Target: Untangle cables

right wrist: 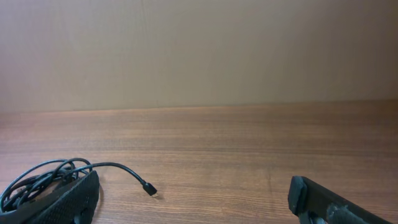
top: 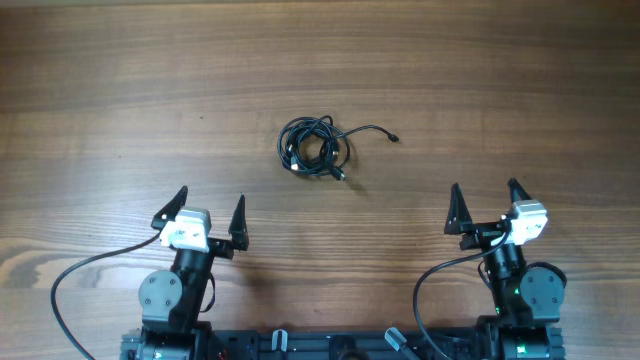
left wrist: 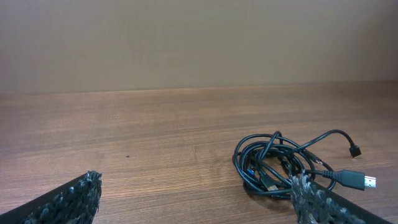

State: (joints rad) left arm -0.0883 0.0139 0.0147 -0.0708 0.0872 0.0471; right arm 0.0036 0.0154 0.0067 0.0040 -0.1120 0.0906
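The cables (top: pixel 315 148) lie as one tight coil near the middle of the wooden table (top: pixel 120 90), well apart from the left gripper (top: pixel 211 195) and right gripper (top: pixel 484 185), which both stand wide and empty. A sound start, I judge, is for one arm to pin the coil while the other takes the free strand ending in a small plug (top: pixel 394 137) and draws it outward slowly, so the knot does not tighten. How many cords the coil holds and how they cross is unclear, and in each wrist view a finger covers part of it.
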